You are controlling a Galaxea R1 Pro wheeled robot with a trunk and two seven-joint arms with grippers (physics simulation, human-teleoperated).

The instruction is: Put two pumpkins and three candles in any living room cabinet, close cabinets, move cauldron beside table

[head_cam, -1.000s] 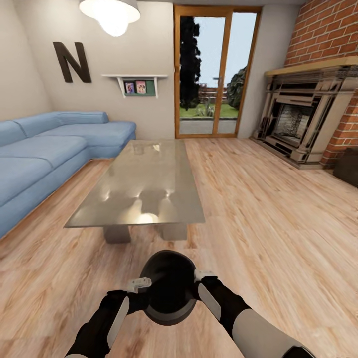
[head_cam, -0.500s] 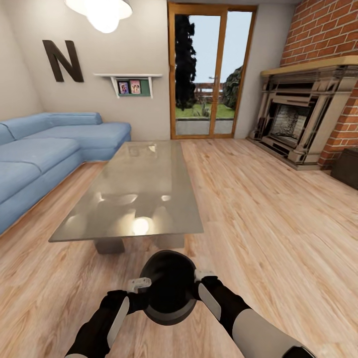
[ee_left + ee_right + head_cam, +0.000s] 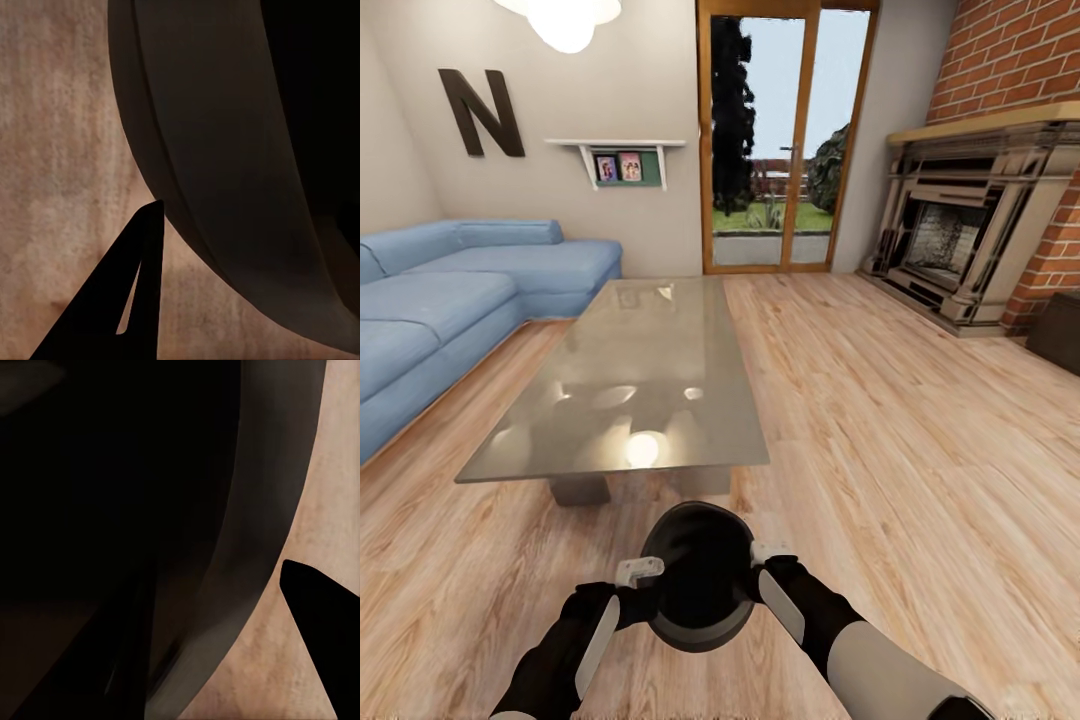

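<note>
**Q:** What could go wrong from here?

**Me:** I hold the cauldron point(image 3: 697, 577) off the floor point(image 3: 920, 450), pinched at its rim from both sides. If either hold slips, it tips and drops. The coffee table point(image 3: 630, 375) lies just ahead, its near glass edge close beyond the pot, so rolling on too far could knock the pot against that edge or the stone base under it. I judge the pot already near the coffee table; setting it down too hard or crooked could roll it, given its round belly.

**Q:** Where does the pot sit against your jaws?

**Me:** Between them. My left gripper point(image 3: 639, 573) meets the rim on the pot's left, my right gripper point(image 3: 767, 553) on its right. In the left wrist view one finger point(image 3: 124, 311) lies outside the wall, with floor behind it; the right wrist view shows a finger point(image 3: 326, 619) outside the other wall. Both seem clamped on the rim, though the inner fingers are lost in the dark.
</note>
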